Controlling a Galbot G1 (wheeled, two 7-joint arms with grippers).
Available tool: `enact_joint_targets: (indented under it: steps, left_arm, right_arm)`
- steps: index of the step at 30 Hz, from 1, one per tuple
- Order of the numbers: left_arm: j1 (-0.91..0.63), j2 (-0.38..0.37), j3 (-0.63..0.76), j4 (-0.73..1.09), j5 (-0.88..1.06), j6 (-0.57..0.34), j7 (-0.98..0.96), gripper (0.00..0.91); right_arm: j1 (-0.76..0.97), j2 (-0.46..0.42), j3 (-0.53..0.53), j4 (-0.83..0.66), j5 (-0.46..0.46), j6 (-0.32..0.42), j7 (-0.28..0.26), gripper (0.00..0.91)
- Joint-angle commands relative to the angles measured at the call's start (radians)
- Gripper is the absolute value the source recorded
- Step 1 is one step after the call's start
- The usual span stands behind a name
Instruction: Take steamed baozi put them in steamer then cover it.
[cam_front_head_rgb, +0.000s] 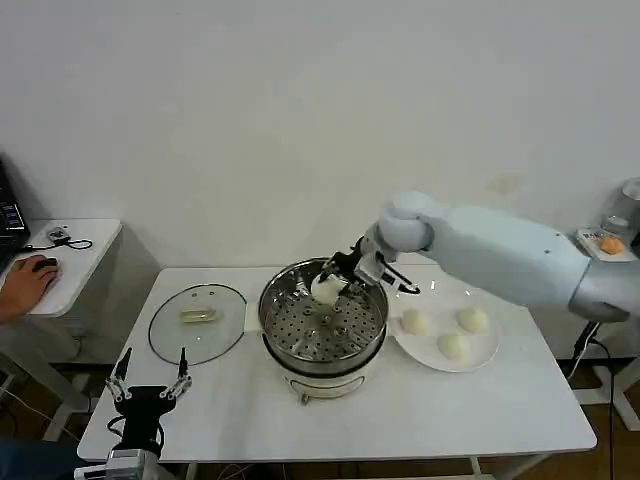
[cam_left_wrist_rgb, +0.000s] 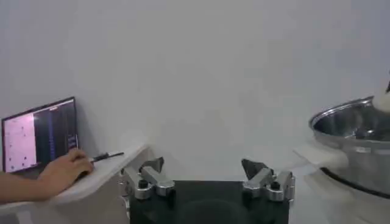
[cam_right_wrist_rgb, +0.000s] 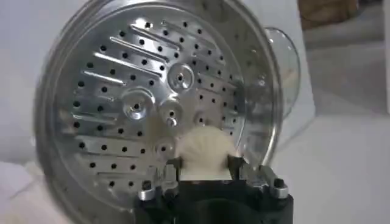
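Reaching over the steamer (cam_front_head_rgb: 323, 322) — right gripper (cam_front_head_rgb: 335, 277) clamps 1 baozi (cam_front_head_rgb: 326, 289).

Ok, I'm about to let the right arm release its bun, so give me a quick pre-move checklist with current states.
1. The right gripper is shut on a baozi: ok.
2. Baozi is above the steamer, over its perforated tray: ok.
3. Tray free of other buns: ok.
4. Three baozi wait on the plate: ok.
5. The cover lies on the table, off the steamer: ok.
6. The left gripper is open, parked near the table's front edge, away from the steamer: ok.
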Motion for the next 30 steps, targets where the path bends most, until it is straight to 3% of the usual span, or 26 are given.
enact_joint_targets:
  steps: [1,11,13,15,21,25,28,30]
  left_arm:
    - [-0.005,0.000,-0.006,0.010,-0.004,0.000,0.001,0.907]
    - [-0.008,-0.002,-0.005,0.016,-0.004,-0.001,0.001,0.907]
    - [-0.008,-0.003,-0.006,0.016,-0.004,-0.001,0.001,0.907]
    - [-0.008,-0.004,-0.006,0.015,-0.004,-0.001,0.001,0.907]
    - [-0.002,-0.007,-0.004,0.012,-0.004,-0.002,0.001,0.907]
    - [-0.002,-0.007,0.000,0.013,-0.003,-0.002,0.002,0.907]
    - [-0.002,-0.006,0.004,0.014,-0.003,-0.002,0.003,0.907]
    - [-0.004,-0.005,0.008,0.014,-0.002,-0.002,0.005,0.907]
  right_arm:
    - [-0.067,0.098,0.025,-0.128,-0.251,0.139,0.099,0.564]
    - [-0.092,0.161,0.076,-0.262,-0.327,0.189,0.140,0.564]
    - [-0.093,0.162,0.072,-0.259,-0.325,0.188,0.135,0.635]
    - [-0.092,0.161,0.069,-0.258,-0.325,0.187,0.131,0.887]
    - [-0.078,0.147,0.070,-0.255,-0.301,0.193,0.134,0.907]
    - [-0.029,0.084,0.057,-0.150,-0.192,0.155,0.096,0.907]
    - [0.024,0.031,0.048,-0.082,-0.041,0.083,0.040,0.907]
    - [0.082,-0.040,0.031,-0.007,0.106,-0.011,-0.020,0.907]
